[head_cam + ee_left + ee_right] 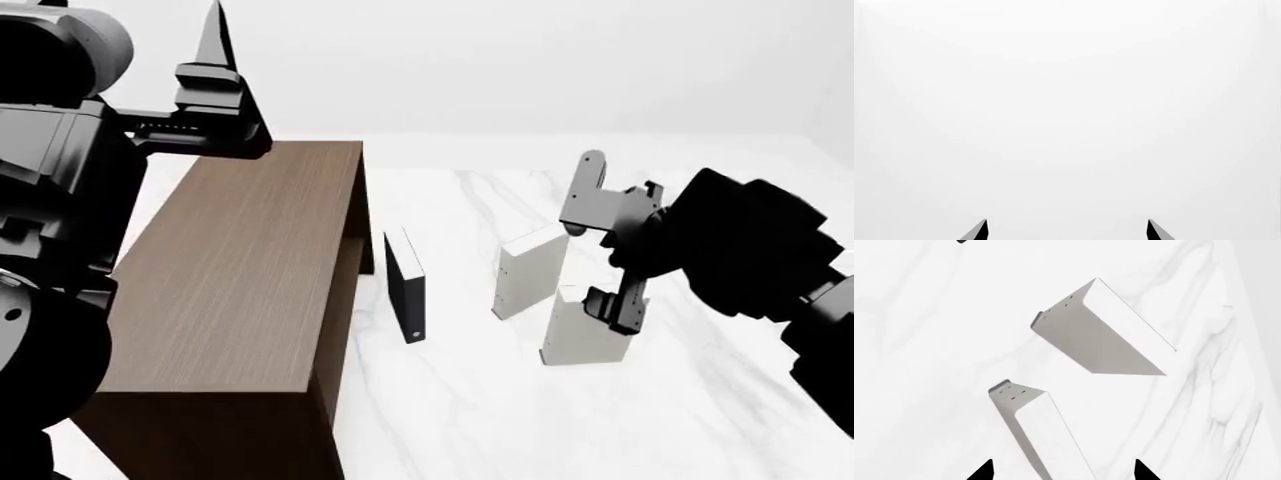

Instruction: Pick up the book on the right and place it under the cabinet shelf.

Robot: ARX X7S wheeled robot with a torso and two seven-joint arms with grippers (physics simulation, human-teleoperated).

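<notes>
A white marble-patterned table (pixel 481 420) with faint grey veining carries everything, and behind it the room is a plain pale wall with no features to tell apart.

The cabinet shelf (pixel 240 270), dark brown with a fine wood grain, stands on the table at the head view's left and takes up much of that side. Just beside its open side a thin black book (pixel 406 284) stands upright, apart from the cabinet. Further toward the robot's right stand two pale books, close to each other but not touching: the cream-white book (pixel 529 272) behind, and the book (pixel 585 328) nearer the robot, upright on its edge with a broad blank cover.

The right gripper (pixel 617 306) hangs over the top of the book, its jaws spread wide, one tip on each side of the book's top edge in the right wrist view (pixel 1034 425); whether they touch it cannot be told. The cream-white book (pixel 1104 335) lies beyond it in that view, small dark dots showing on its spine.

The left gripper (pixel 214 75) is raised above the cabinet's far corner, jaws apart with nothing between them; its wrist view shows only blank white past the two tips (pixel 1067 231).

No writing or label can be read on any book.
</notes>
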